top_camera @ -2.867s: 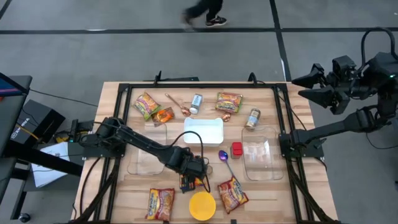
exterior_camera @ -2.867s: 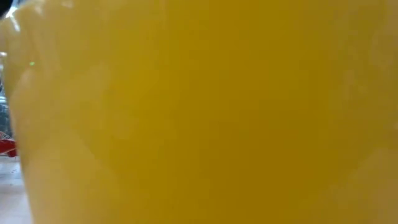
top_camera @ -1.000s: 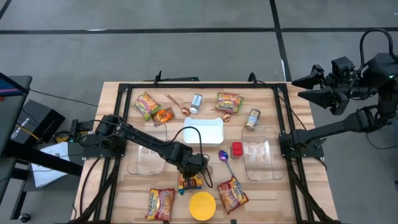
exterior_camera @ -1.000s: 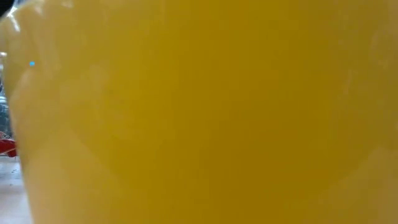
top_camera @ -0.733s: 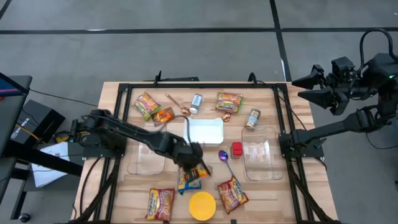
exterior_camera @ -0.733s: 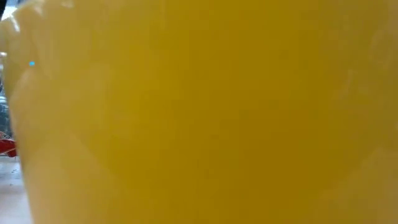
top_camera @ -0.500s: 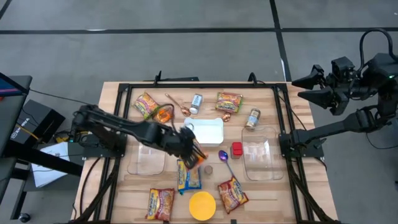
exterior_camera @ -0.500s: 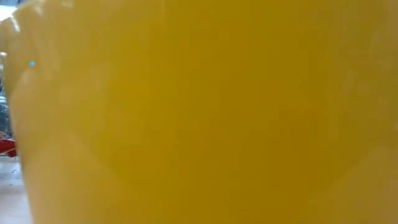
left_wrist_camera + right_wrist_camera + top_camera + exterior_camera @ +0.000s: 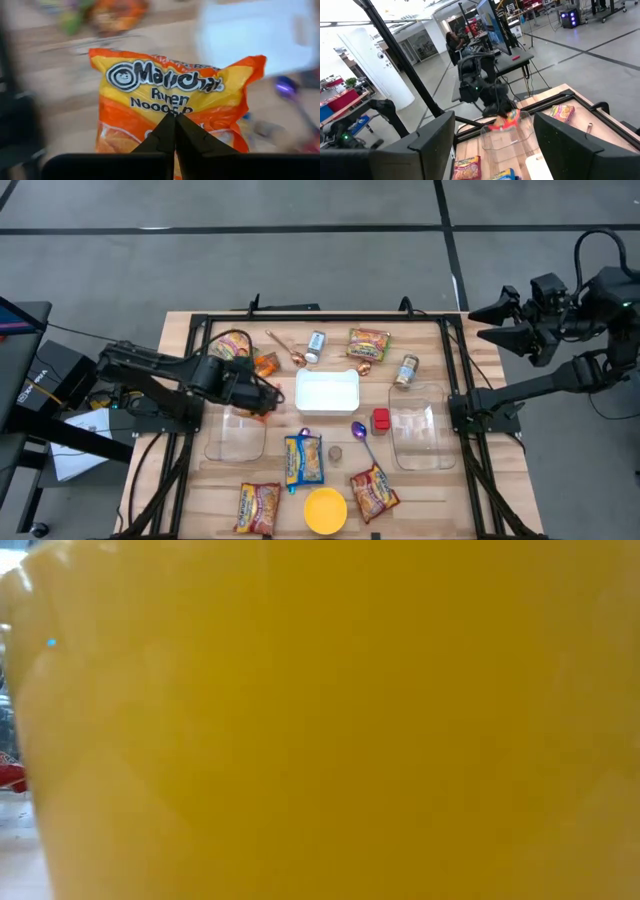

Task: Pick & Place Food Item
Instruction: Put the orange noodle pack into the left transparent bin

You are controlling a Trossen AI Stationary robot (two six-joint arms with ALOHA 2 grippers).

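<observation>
Overhead, crinkly orange ramen packet (image 9: 170,105)

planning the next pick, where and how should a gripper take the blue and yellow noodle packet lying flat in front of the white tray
The blue and yellow noodle packet lies flat on the wooden table, long axis running away from the white rectangular tray. Probably best to come straight down and pinch across its narrow width near the middle; its long sides are clear.

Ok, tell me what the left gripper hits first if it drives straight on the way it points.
Apart from the ramen packet it grips, the left gripper points roughly down toward the table. That is probably first.
</observation>
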